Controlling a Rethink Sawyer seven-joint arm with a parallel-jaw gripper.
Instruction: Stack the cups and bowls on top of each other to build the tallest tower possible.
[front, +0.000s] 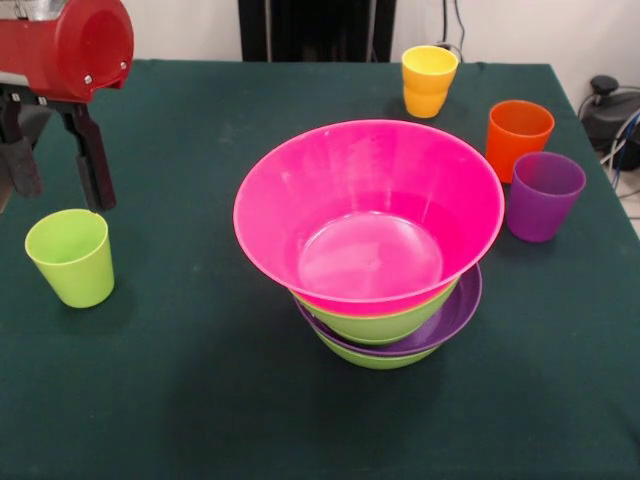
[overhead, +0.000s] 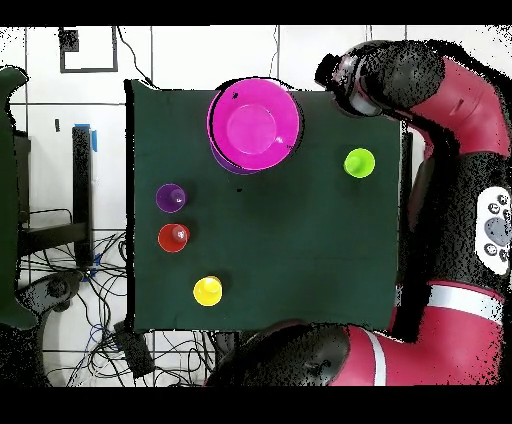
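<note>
The tower stands mid-table: a wide pink bowl (front: 368, 210) uppermost, on a lime green bowl (front: 385, 325), a shallow purple bowl (front: 462, 308) and another lime green bowl (front: 375, 358). From above only the pink bowl (overhead: 255, 125) and the purple bowl's edge show. My gripper (front: 55, 175) hangs at the left, open and empty, well above and in front of the lime green cup (front: 70, 255) (overhead: 359, 162). The yellow-orange cup (front: 428, 80) (overhead: 208, 291), orange cup (front: 517, 138) (overhead: 173, 237) and purple cup (front: 543, 195) (overhead: 171, 197) stand upright at the right. The small red bowl is out of view.
The dark green table (front: 200, 400) carries everything. The red arm (overhead: 440, 110) reaches over the table's side above the lime green cup. Cables and equipment lie beyond the table's edges.
</note>
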